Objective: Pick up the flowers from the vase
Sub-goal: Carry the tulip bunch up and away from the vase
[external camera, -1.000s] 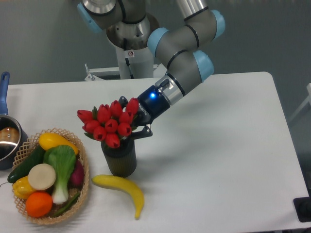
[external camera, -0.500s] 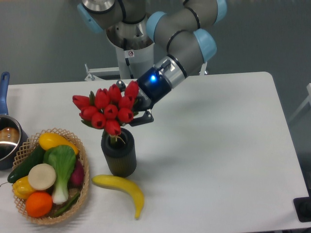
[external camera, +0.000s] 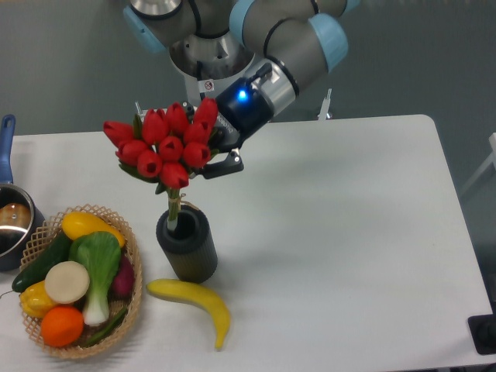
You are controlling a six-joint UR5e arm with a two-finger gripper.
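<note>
fixed camera looks down over a white table (external camera: 349, 232), where the gripper (external camera: 213, 151) comes in from the upper right and is closed on the right side of the flowers (external camera: 159, 147), its dark fingers (external camera: 221, 165) pressed into the bunch. the red tulip buds are raised well above the vase (external camera: 186, 248), tilted a little to the left, and the pale green stems (external camera: 173, 209) run down from the bunch with their lower ends just inside the vase's round mouth. the ribbed dark vase stands upright on the table. a banana (external camera: 194, 298) lies just in front of it, a wicker basket (external camera: 132, 302) of vegetables and fruit sits to its left, and a steel pot (external camera: 12, 221) with a blue handle shows at the left edge.
</note>
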